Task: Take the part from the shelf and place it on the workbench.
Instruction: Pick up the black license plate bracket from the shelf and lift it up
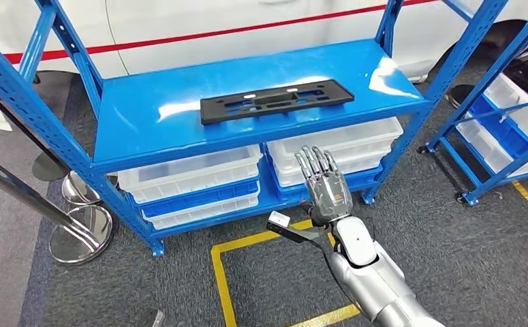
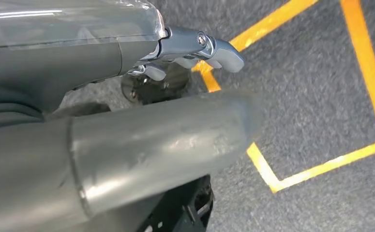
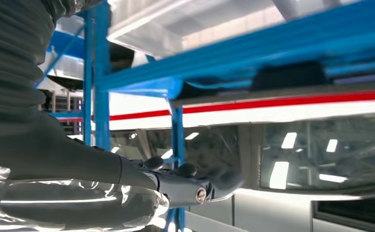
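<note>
A long flat black plastic part [image 1: 275, 101] lies on the blue shelf [image 1: 145, 116], near its front edge. My right hand [image 1: 324, 180] is raised in front of the shelf, below and slightly right of the part, palm away, fingers straight and apart, holding nothing. In the right wrist view the right hand [image 3: 175, 186] reaches out level, and the part [image 3: 292, 75] appears as a dark blurred shape on the shelf edge. My left hand [image 2: 195, 50] hangs over the grey floor with its fingers held out open, empty.
White bins [image 1: 193, 178] and more bins [image 1: 343, 146] fill the lower shelf. A second blue rack [image 1: 499, 122] stands at the right. Chrome stanchion bases [image 1: 80, 231] sit at the left. Yellow tape [image 1: 247, 242] marks the grey floor. A white car with a red stripe [image 1: 247, 24] is behind.
</note>
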`<state>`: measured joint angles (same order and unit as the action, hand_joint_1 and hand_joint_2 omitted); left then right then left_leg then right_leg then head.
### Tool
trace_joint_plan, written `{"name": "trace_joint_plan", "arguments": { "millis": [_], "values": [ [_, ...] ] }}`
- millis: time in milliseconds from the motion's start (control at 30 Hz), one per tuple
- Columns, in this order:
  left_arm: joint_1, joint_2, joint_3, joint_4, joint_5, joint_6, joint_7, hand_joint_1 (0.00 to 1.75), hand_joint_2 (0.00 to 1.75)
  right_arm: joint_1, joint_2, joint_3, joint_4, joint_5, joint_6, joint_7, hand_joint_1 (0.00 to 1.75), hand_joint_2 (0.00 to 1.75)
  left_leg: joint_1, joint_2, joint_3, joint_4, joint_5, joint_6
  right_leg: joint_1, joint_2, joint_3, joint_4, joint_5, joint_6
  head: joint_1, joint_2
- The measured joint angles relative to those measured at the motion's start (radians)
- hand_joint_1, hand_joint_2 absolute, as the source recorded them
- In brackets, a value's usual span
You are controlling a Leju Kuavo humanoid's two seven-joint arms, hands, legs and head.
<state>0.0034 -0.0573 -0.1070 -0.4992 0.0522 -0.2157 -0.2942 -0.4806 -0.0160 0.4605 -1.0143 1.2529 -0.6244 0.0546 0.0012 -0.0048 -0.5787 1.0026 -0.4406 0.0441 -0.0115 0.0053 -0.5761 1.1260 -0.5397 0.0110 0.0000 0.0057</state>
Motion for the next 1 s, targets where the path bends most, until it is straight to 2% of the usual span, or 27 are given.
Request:
{"name": "trace_joint_plan", "arguments": {
  "millis": [67,100,133,167,233,300,367,433,467,500,600,633,667,700,767,800,833,900,933,1000],
  "values": [
    [-0.002,0.000,0.000,0.000,0.000,0.000,0.000,0.00,0.00,0.003,0.000,-0.002,0.000,-0.001,-0.001,0.000,0.00,1.75,-0.001,0.000,0.011,0.000,-0.011,0.008,-0.002,0.000,-0.078,0.116,-0.042,0.005,0.000,0.000],
    [-0.002,0.000,-0.001,0.000,0.000,0.000,0.000,0.00,0.00,0.007,0.000,-0.002,0.000,-0.003,-0.001,0.000,0.00,1.75,-0.001,-0.001,0.018,0.000,-0.017,0.009,-0.003,0.000,-0.115,0.157,-0.051,0.008,0.000,0.000],
    [-0.001,0.000,-0.001,0.000,0.000,0.000,0.001,0.00,0.00,0.011,0.000,-0.003,0.001,-0.004,-0.002,-0.001,0.00,1.75,0.000,-0.001,0.026,0.001,-0.025,0.008,-0.004,0.000,-0.138,0.169,-0.044,0.012,0.000,0.000],
    [0.001,0.000,-0.002,0.000,0.000,0.000,0.001,0.00,0.00,0.013,0.000,-0.004,0.001,-0.006,-0.002,-0.001,0.00,1.75,0.000,-0.002,0.037,0.002,-0.034,0.006,-0.006,-0.001,-0.145,0.147,-0.016,0.014,0.000,0.000],
    [0.002,0.000,-0.003,0.000,0.000,0.000,0.001,0.00,0.00,0.014,0.000,-0.009,0.001,-0.007,-0.003,-0.001,0.00,1.75,0.002,-0.003,0.057,0.005,-0.054,-0.002,-0.009,-0.003,-0.118,0.032,0.076,0.015,0.000,0.000],
    [0.000,0.000,-0.004,0.000,0.000,-0.001,0.001,0.00,0.00,0.014,0.000,-0.013,0.002,-0.008,-0.005,-0.001,0.00,1.75,0.000,-0.003,0.067,0.008,-0.072,-0.015,-0.006,-0.005,-0.096,-0.058,0.124,0.007,0.000,0.000],
    [-0.002,0.000,-0.005,0.000,0.000,-0.001,0.001,0.00,0.00,0.015,0.001,-0.016,0.003,-0.008,-0.006,-0.001,0.00,1.75,-0.001,-0.002,0.071,0.009,-0.079,-0.027,0.000,-0.002,-0.094,-0.078,0.121,-0.008,0.001,0.000],
    [-0.003,0.000,-0.006,-0.001,0.000,-0.001,0.001,0.00,0.00,0.016,0.002,-0.018,0.002,-0.008,-0.008,-0.001,0.00,1.75,0.001,-0.001,0.073,0.020,-0.085,-0.036,-0.001,0.001,-0.080,-0.082,0.119,-0.022,0.001,0.000],
    [-0.004,0.000,-0.006,-0.001,0.001,-0.001,0.001,0.00,0.00,0.015,0.003,-0.019,0.001,-0.007,-0.008,-0.001,0.00,1.75,0.002,-0.001,0.063,0.046,-0.089,-0.039,-0.002,0.002,-0.069,-0.085,0.115,-0.028,0.001,0.000],
    [-0.005,0.000,-0.007,-0.001,0.001,-0.001,0.001,0.00,0.00,0.014,0.004,-0.019,0.001,-0.007,-0.009,-0.002,0.00,1.75,0.004,-0.001,0.038,0.095,-0.100,-0.044,-0.003,0.001,-0.058,-0.088,0.110,-0.033,0.001,0.000],
    [-0.004,0.000,-0.008,-0.001,0.003,-0.001,0.001,0.00,0.00,0.015,0.005,-0.020,0.001,-0.005,-0.011,-0.002,0.00,1.75,0.006,0.000,-0.081,0.270,-0.156,-0.052,0.002,0.001,-0.030,-0.090,0.087,-0.042,0.001,0.000],
    [-0.003,0.000,-0.009,-0.001,0.004,-0.001,0.001,0.00,0.00,0.016,0.006,-0.020,0.001,-0.006,-0.014,-0.002,0.00,1.75,0.006,0.000,-0.109,0.290,-0.164,-0.052,0.003,0.002,-0.020,-0.090,0.079,-0.042,0.001,0.000],
    [-0.001,0.000,-0.009,-0.001,0.005,-0.001,0.001,0.00,0.00,0.016,0.006,-0.021,0.001,-0.008,-0.017,-0.003,0.00,1.75,0.006,0.000,-0.121,0.277,-0.152,-0.049,0.005,0.003,-0.008,-0.090,0.070,-0.043,0.001,0.000],
    [-0.001,0.000,-0.009,-0.001,0.006,-0.001,0.001,0.00,0.00,0.017,0.007,-0.023,0.001,-0.011,-0.021,-0.004,0.00,1.75,0.006,0.000,-0.118,0.235,-0.118,-0.045,0.006,0.005,0.006,-0.090,0.061,-0.042,0.001,0.000],
    [-0.001,0.001,-0.009,-0.001,0.010,-0.001,0.001,0.00,0.00,0.017,0.011,-0.027,0.000,-0.017,-0.032,-0.007,0.00,1.75,0.000,-0.001,-0.089,0.110,-0.020,-0.031,0.009,0.007,0.029,-0.090,0.042,-0.039,0.001,0.000],
    [-0.001,0.001,-0.009,-0.001,0.011,-0.001,0.001,0.00,0.00,0.018,0.014,-0.030,0.000,-0.020,-0.038,-0.009,0.00,1.75,-0.004,-0.002,-0.078,0.067,0.003,-0.024,0.009,0.008,0.036,-0.089,0.034,-0.035,0.001,0.000],
    [-0.001,0.002,-0.009,-0.001,0.012,-0.001,0.000,0.00,0.00,0.019,0.016,-0.033,-0.001,-0.023,-0.044,-0.011,0.00,1.75,-0.008,-0.002,-0.071,0.040,0.019,-0.018,0.009,0.009,0.040,-0.088,0.029,-0.030,0.001,0.000],
    [0.002,0.002,-0.010,-0.002,0.014,-0.001,0.000,0.00,0.00,0.024,0.019,-0.041,-0.005,-0.028,-0.052,-0.012,0.00,1.75,-0.011,-0.004,-0.059,0.027,0.016,-0.009,0.008,0.010,0.045,-0.080,0.027,-0.018,0.001,0.000],
    [0.003,0.002,-0.010,-0.003,0.014,-0.001,0.000,0.00,0.00,0.027,0.019,-0.046,-0.008,-0.028,-0.054,-0.012,0.00,1.75,-0.011,-0.003,-0.048,0.018,0.024,-0.004,0.007,0.009,0.047,-0.071,0.024,-0.014,0.001,0.000],
    [0.002,0.003,-0.011,-0.004,0.015,-0.001,-0.001,0.00,0.00,0.027,0.020,-0.057,-0.012,-0.028,-0.057,-0.013,0.00,1.75,-0.008,-0.003,-0.024,0.006,0.021,0.006,0.005,0.006,0.026,-0.017,0.004,-0.009,0.001,0.000]
  ]
}}
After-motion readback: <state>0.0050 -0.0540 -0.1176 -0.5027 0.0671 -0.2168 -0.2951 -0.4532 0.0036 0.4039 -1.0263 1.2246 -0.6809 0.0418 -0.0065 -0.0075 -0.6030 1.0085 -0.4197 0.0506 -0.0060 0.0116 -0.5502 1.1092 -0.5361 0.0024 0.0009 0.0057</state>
